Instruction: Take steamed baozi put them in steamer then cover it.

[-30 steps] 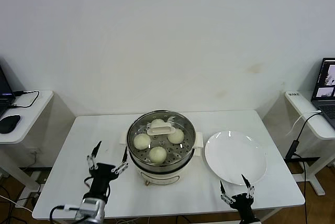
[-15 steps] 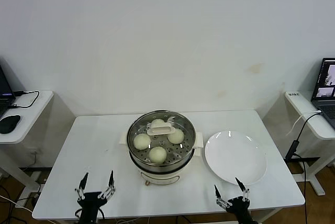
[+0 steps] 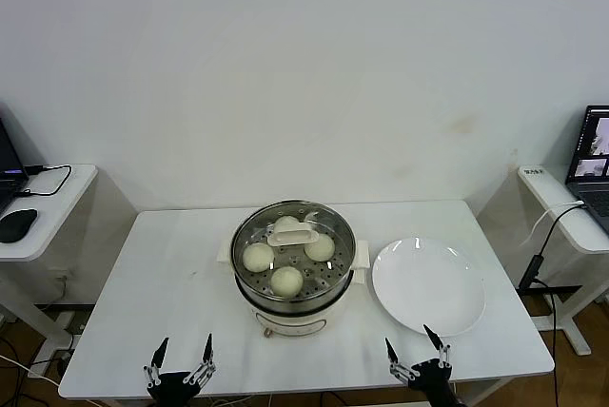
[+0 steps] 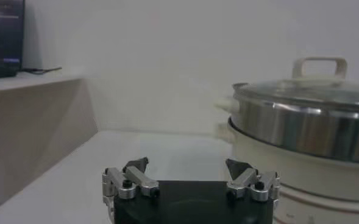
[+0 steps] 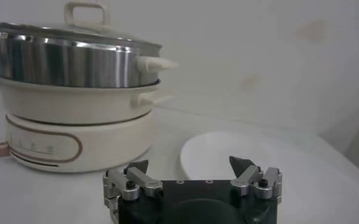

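Baozi (image 3: 287,279), four of them, sit inside the steamer (image 3: 295,307) at the middle of the tabletop (image 3: 171,274), and the glass cover (image 3: 293,233) rests on its rim, so the task looks finished. What has changed is the arms: over the last second both have drawn back toward the near edge. The left tool (image 3: 181,361), which stood just beside the steamer, now hangs low at the front left, spread wide and empty. The right tool (image 3: 412,354) has slipped clear of the bare white plate (image 3: 428,285), also wide apart, holding nothing.
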